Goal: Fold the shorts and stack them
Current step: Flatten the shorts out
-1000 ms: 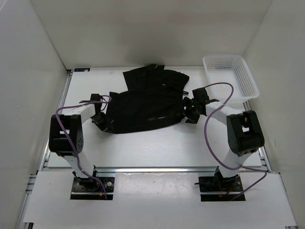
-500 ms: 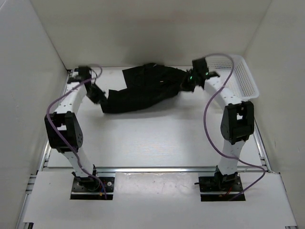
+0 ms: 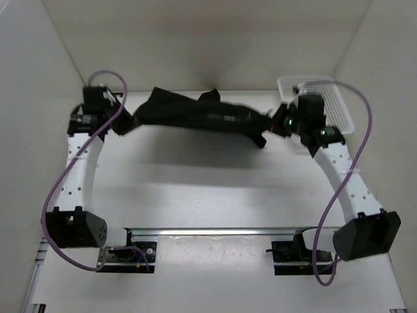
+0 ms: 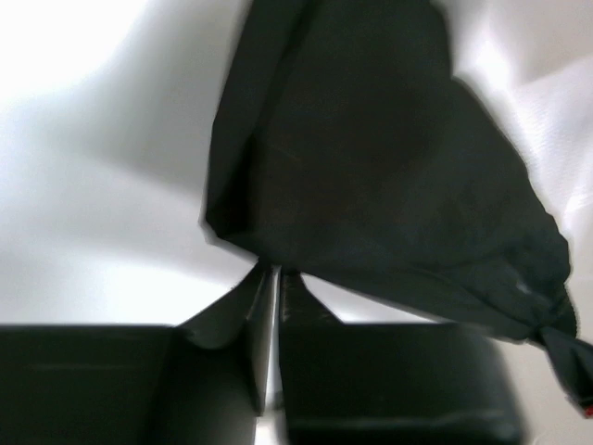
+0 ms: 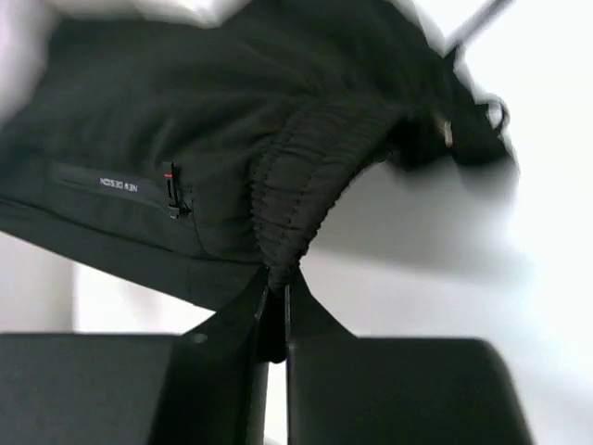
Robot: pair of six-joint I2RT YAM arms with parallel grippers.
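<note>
While held up btw both arms, shorts [image 3: 202,117]: strung as a dark band over far side of table [image 3: 195,189], looks clear of surface (shadow beneath), slight sag mid-span, right end droops near basket [image 3: 344,114].
left gripper [image 3: 128,124]: clenched on one side edge of cloth; wrist view shows jaws pressed together, fabric fanning out from the tips.
right gripper [image 3: 270,124]: clenched on bunched elastic waistband [image 5: 306,185] at opposite end, cloth nipped right at tips.
why held so: two pinch pts wide apart pull out slack and let cloth hang flat; prob setup for laying it down into a fold.
progress est: early, no fold visible, nothing stacked.
risk: thin bite both sides; pulling arms further apart could slip an edge out.
basket: white mesh, far right corner, not touched.
</note>
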